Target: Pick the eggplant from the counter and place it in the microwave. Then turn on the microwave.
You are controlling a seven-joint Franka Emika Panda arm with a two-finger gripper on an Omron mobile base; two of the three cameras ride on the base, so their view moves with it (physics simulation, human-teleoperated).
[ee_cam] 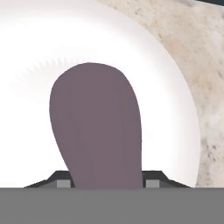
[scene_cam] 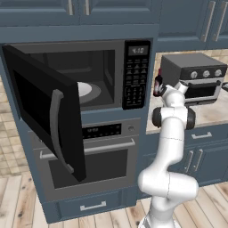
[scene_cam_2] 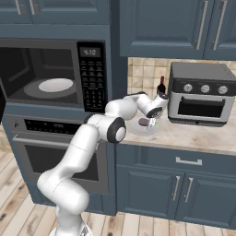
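Eggplant lies on a white plate on the bench, just left of the grey toaster oven and right of the microwave. Hand view looks straight down its purple body; the gripper straddles it, a dark finger tip showing on each side at the bottom, close against the flanks. Jaws stand partly open, roughly to the width of the vegetable; whether the pads already bear on it firmly cannot be told, and it is not lifted. In the right base view the hand is down over the plate with a patch of purple and a bit of green below it. A dark red bottle stands near the toaster oven behind the hand. Microwave door hangs wide open, a white plate on the turntable. Step in hand, as I judge it: securing the grasp before lifting. To do it well: close evenly across the narrower width, keeping the body centred between the tips so it does not roll or squirt out on the smooth plate; confirm the hold, then lift straight up clear of the plate rim before swinging left. Keep the wrist clear of the bottle and the toaster oven front. The carry must round the keypad panel to reach the cavity.
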